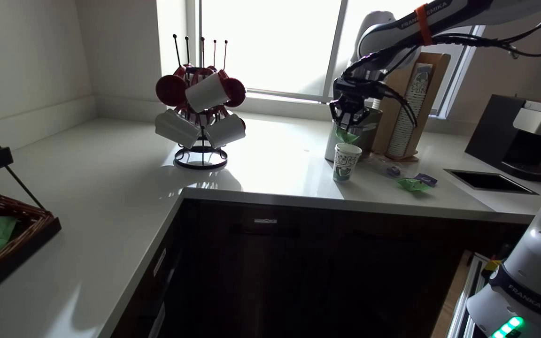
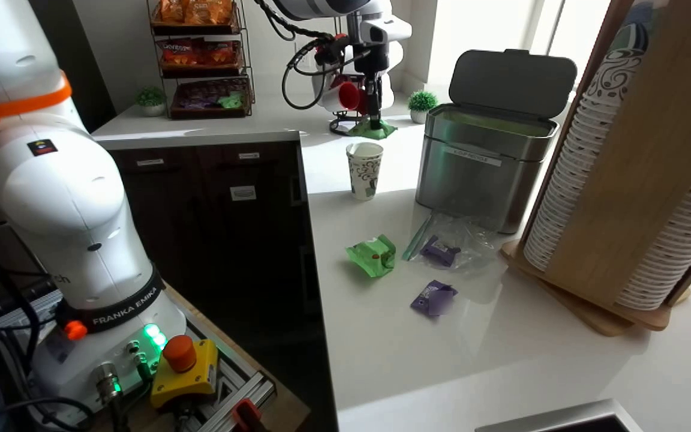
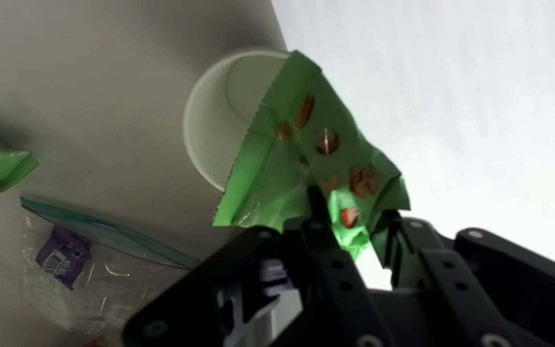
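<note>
- The claw (image 2: 375, 122), black and angular, points down over the desk (image 2: 381, 360), its fingers drawn in narrow and pinching a green packet (image 3: 313, 140).
- That packet is thin, crinkled film printed with nuts; it flares out past the fingertips, ending in a serrated edge.
- Below the claw, a paper cup (image 2: 364, 174) stands upright, white and tapered, patterned with dark scrolls; in the wrist view the packet overlaps part of its round mouth.
- Lower than the claw and off to its side, a green wrapper (image 2: 373, 256) lies puffed and creased on the smooth, glossy desk.
- Left of the claw in the wrist view, a clear plastic bag (image 3: 113, 294) lies wrinkled and shiny, edged with a teal strip; a purple wrapper (image 3: 64, 256) shows at it, whether inside or not I cannot tell.
- Farther from the claw than the cup lies a loose purple sachet (image 2: 433, 298), small and crumpled.
- Near the claw stands a grey metal bin (image 2: 483, 174), boxy with rounded corners, its flat lid raised.
- Beyond the bin from the claw, a wooden dispenser (image 2: 615, 198) holds columns of nested cups.
- Well apart from the claw, a black wire rack (image 1: 200, 167) bears smooth, cylindrical white mugs (image 1: 207, 92) with red insides.
</note>
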Controlling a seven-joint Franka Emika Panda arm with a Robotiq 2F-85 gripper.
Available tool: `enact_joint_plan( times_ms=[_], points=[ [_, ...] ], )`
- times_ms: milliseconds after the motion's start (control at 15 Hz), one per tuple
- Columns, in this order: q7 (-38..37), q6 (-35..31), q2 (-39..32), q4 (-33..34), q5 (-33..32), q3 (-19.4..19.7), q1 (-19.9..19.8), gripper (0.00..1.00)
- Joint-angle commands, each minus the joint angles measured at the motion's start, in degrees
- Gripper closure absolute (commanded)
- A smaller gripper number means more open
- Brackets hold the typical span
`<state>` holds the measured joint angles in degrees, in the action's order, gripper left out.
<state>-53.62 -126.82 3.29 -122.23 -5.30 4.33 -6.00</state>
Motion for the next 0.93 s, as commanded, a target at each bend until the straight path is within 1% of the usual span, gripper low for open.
enact_joint_plan(
  times_ms=[0, 333, 533, 600, 867],
  points=[
    [1.29, 3.37, 1.94, -1.34, -1.10, -0.14, 0.01, 0.94],
    [2.37, 6.08, -0.33, -0.02, -1.06, -0.24, 0.05, 0.94],
    [1.18, 4.71, -2.23, 0.85, -1.04, -0.01, -0.01, 0.94],
    [2.20, 4.87, -2.75, 1.35, -0.15, 0.12, 0.04, 0.94],
    [2.50, 6.28, -3.70, 1.96, -1.31, 0.02, 0.50, 0.94]
  ],
)
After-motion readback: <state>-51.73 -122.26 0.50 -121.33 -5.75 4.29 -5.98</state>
